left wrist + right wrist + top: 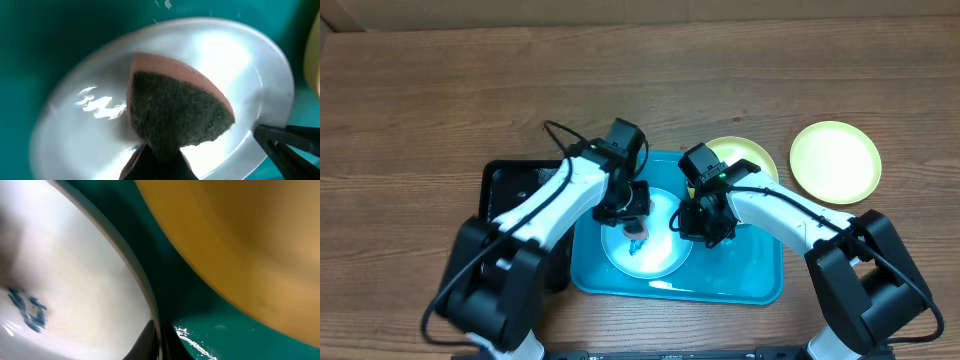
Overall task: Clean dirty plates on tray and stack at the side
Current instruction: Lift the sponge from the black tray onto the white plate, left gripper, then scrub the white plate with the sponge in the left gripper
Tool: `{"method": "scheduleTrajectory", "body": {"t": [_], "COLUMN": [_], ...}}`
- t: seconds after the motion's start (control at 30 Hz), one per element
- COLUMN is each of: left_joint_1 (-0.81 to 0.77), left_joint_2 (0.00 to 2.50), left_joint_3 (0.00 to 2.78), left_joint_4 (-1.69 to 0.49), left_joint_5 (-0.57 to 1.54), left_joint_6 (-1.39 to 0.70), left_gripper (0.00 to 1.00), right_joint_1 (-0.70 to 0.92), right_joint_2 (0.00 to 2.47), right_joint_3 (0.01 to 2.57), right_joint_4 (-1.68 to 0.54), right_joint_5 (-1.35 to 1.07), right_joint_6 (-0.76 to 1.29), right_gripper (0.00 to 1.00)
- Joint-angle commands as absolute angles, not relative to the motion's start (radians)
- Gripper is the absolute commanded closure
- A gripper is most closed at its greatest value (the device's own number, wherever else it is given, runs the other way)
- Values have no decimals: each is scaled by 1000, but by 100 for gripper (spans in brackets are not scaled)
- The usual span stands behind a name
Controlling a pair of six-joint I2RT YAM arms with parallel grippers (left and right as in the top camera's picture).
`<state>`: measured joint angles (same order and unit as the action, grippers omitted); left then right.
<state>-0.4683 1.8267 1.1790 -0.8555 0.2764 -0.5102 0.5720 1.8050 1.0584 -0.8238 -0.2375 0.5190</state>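
The light blue plate [660, 255] lies in the cyan tray [760, 285]. My left gripper [636, 228] is shut on a sponge [180, 110], pink with a dark scrub face, and presses it on the plate [80, 130]. My right gripper [695, 225] is shut on the plate's right rim [159, 340]. A blue scribble smudge [27, 310] shows on the plate's pale centre. One yellow-green plate [745, 155] sits at the tray's back right corner, partly hidden by the right arm. It also shows in the right wrist view [240, 240]. A second yellow-green plate [835, 160] lies on the table to the right.
A smaller black tray [510, 185] sits left of the cyan tray, partly under the left arm. White smears mark the cyan tray's floor [200, 345]. The wooden table [420, 100] extends behind and to both sides.
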Motion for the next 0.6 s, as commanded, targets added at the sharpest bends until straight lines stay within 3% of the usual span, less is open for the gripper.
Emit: {"method": "scheduleTrajectory", "body": {"t": [0.0,0.23,0.57], "left_joint_1": [-471,-472,-472], "left_joint_2": [1876,1882,1886], "left_joint_3": [1198,1198,1198], "left_joint_4": [-849,-861,-1005], "left_joint_5": [418,430,4], "left_joint_6": [-502,-465,-430], "left_gripper": [96,96,96], "right_joint_1": [582,582,582], "right_joint_2": [1824,1824,1824], "right_joint_3": [1066,1066,1066], "right_joint_4": [-804,-775,-767], "right_joint_5": [-297,-395,-396], "right_joint_6": [500,527,531], "right_gripper": [96,96,96]}}
